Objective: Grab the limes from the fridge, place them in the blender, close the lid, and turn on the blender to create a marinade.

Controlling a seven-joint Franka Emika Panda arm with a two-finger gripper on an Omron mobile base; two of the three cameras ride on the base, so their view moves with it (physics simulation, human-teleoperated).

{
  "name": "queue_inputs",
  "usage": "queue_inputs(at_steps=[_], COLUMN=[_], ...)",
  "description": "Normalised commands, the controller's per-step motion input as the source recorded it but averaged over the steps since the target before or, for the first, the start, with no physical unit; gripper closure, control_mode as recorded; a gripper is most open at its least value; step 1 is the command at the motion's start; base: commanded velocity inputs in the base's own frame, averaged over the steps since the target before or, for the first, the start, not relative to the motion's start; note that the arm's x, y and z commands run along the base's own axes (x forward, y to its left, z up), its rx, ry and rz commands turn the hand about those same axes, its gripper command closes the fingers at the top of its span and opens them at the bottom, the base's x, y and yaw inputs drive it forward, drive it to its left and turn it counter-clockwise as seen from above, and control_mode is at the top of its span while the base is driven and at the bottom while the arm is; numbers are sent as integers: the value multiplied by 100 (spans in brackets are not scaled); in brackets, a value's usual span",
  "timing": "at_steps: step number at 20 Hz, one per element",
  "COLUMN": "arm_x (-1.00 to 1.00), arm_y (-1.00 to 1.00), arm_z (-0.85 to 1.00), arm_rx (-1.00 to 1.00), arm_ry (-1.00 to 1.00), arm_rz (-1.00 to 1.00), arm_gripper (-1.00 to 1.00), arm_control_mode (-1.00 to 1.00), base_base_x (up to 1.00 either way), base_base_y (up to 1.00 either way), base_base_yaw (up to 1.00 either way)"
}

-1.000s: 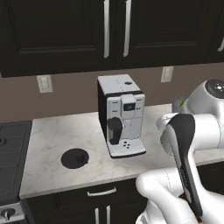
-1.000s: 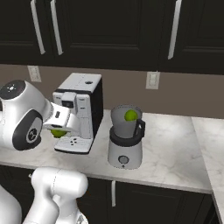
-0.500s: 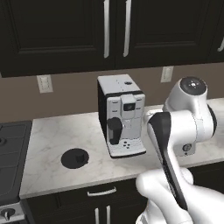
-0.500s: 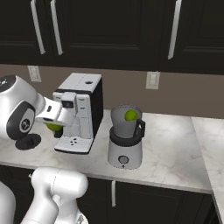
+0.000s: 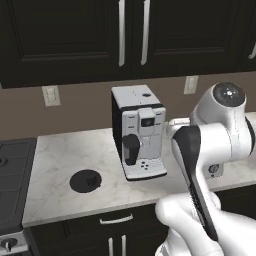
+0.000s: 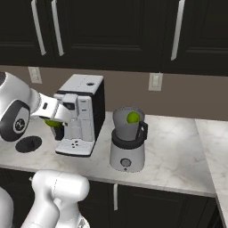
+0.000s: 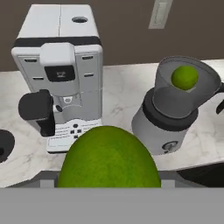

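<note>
Base views flank arm, share coffee machine (image 5: 140, 132); hand view close above counter (image 7: 118, 94).

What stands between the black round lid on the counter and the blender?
The white coffee machine stands between the lid and the blender; the right base view shows it.

coffee machine (image 6: 81, 114) on counter (image 6: 173, 156) against the back wall, blender (image 6: 128, 139) just right of it. one lime (image 6: 132, 117) inside the blender jar. second lime (image 7: 109, 159) in the tool (image 6: 57, 120), probably gripped, in front of the coffee machine's left side. lid (image 5: 85, 180) flat on counter, left of the machine.
</note>
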Motion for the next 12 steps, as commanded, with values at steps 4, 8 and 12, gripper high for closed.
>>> queue_inputs(at_steps=[4, 8, 12], arm_x=[0, 11, 20], arm_y=[-36, -76, -86], arm_z=[47, 12, 0], arm_rx=[0, 4, 8], arm_ry=[-10, -1, 0], arm_rz=[-7, -5, -1], arm_gripper=[100, 100, 100], arm_control_mode=[-100, -100, -100], base_base_x=[0, 0, 0], base_base_y=[0, 0, 0], base_base_yaw=[0, 0, 0])
